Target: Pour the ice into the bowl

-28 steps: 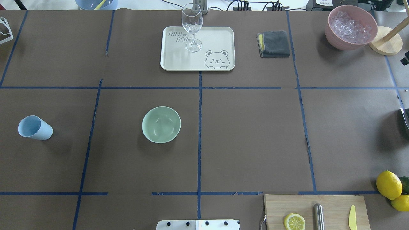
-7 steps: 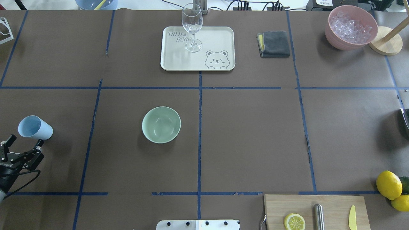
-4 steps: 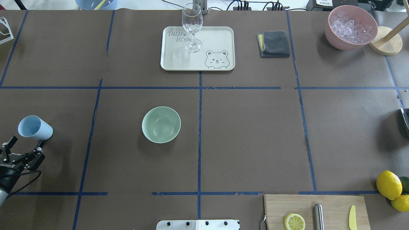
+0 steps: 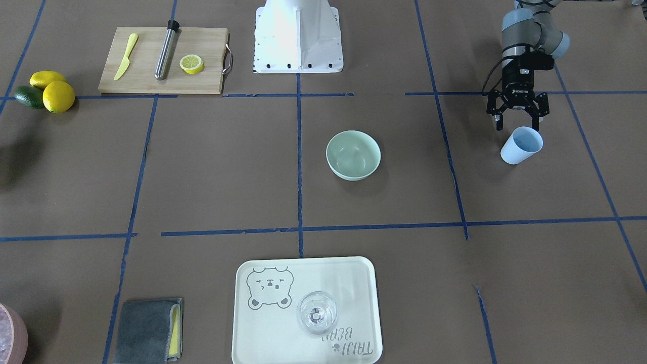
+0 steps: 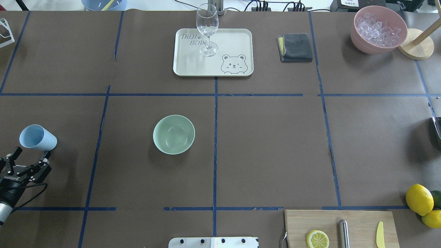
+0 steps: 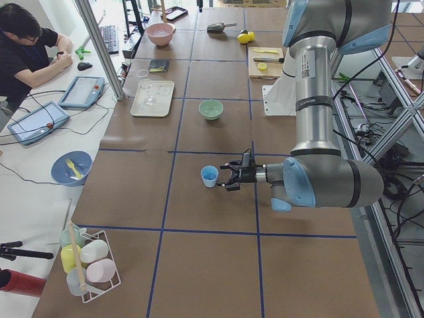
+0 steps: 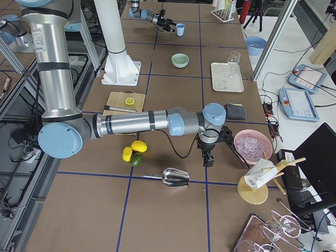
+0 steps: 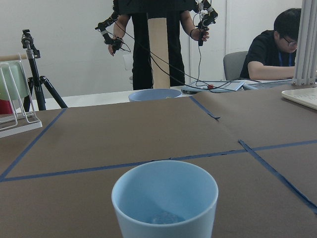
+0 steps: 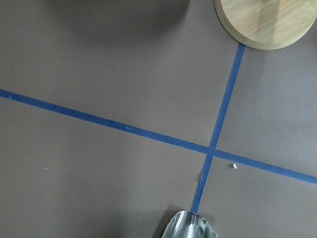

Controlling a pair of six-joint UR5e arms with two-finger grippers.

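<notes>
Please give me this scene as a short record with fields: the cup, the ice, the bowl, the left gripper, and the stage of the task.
cup: light blue cup, standing upright on the robot's left side
ice: small clear pieces at the cup's bottom, seen in the left wrist view
bowl: mint-green bowl, empty, near the middle of the workspace
left gripper: left gripper open, just short of the cup, holding nothing
stage: cup not yet grasped; nothing poured
</notes>
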